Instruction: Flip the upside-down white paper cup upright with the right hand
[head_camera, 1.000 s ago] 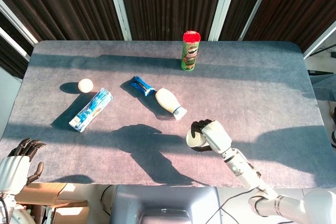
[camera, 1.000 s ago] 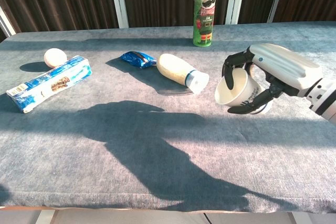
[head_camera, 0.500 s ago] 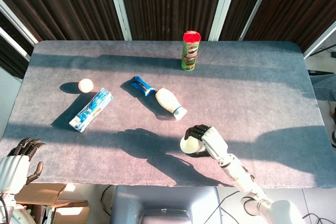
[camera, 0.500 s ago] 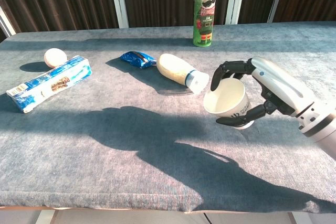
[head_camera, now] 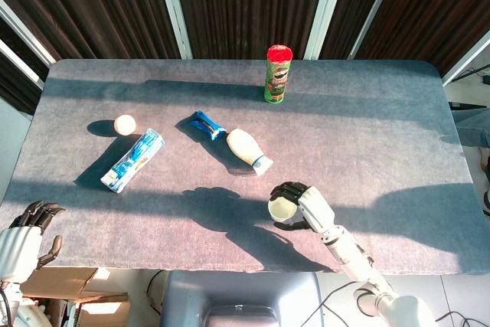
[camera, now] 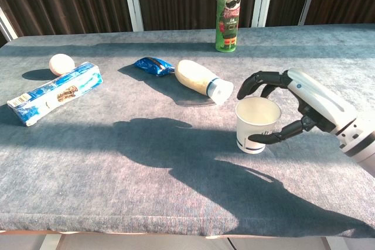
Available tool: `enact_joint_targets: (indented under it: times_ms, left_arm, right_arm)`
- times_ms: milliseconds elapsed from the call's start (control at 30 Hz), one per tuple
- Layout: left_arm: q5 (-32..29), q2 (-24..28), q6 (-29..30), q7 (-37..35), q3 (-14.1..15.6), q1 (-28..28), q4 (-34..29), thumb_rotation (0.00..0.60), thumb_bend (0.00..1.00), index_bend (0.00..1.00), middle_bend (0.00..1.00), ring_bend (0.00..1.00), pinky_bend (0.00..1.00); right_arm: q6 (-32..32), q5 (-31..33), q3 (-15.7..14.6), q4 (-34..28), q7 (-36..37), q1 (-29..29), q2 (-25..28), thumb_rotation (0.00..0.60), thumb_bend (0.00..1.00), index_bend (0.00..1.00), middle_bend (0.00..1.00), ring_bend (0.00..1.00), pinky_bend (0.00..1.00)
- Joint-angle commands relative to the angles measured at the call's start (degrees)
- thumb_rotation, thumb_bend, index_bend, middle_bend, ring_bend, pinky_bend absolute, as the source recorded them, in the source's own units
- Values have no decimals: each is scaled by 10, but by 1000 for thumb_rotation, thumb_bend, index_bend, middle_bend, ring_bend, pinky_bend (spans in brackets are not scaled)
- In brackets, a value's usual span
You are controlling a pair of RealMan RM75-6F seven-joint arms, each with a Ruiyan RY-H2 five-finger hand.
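Chest view is showing my right hand (camera: 296,106) setting the white paper cup (camera: 256,124) upright, fingers loosely cupping it, withdrawal pending.

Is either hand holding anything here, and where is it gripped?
The right hand holds the white paper cup around its side wall, upright on the table. The left hand holds nothing.

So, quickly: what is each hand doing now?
Left hand: holds nothing, fingers partly curled, beside the table.
Right hand: fingers around the upright paper cup.
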Motion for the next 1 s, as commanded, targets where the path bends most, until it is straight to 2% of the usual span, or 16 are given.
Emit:
enact_joint_targets:
  times_ms: [33, 267, 433, 567, 700, 800, 900, 1000]
  left_arm:
    - [0, 0, -1, 1, 0, 0, 0, 600, 444, 287, 191, 118, 300]
    - [-1, 0, -2, 3, 1, 0, -1, 600, 443, 287, 191, 118, 299]
    - [-2, 1, -2, 3, 1, 0, -3, 600, 444, 287, 191, 119, 299]
    - [-2, 2, -3, 2, 1, 0, -3, 600, 444, 287, 191, 120, 300]
    - [-4, 2, -6, 2, 1, -1, -4, 600, 443, 287, 191, 122, 301]
    - [-6, 3, -8, 3, 2, -1, -6, 600, 443, 287, 192, 123, 301]
    - [-7, 3, -8, 6, 1, -1, -7, 600, 443, 287, 192, 124, 302]
    - [-8, 4, -7, 8, 1, -1, -8, 600, 443, 287, 192, 125, 301]
  right_arm:
    - [6, 3, 1, -8, 2, -1, 7, 600, 213, 517, 450, 348, 531]
    - [34, 6, 5, -63, 12, -2, 40, 600, 212, 459, 370, 264, 449]
    - [66, -3, 6, -169, -49, -6, 108, 600, 212, 381, 293, 186, 362]
    - [65, -5, 8, -297, -183, -15, 192, 600, 212, 292, 255, 146, 331]
    - [31, 22, 12, -459, -409, -41, 297, 600, 212, 212, 229, 121, 327]
    - [2, 55, 11, -562, -550, -64, 360, 600, 212, 177, 225, 120, 309]
    - [-21, 84, 7, -621, -630, -83, 401, 600, 212, 166, 220, 107, 256]
    - [-42, 112, 4, -657, -661, -96, 428, 600, 213, 155, 200, 82, 215]
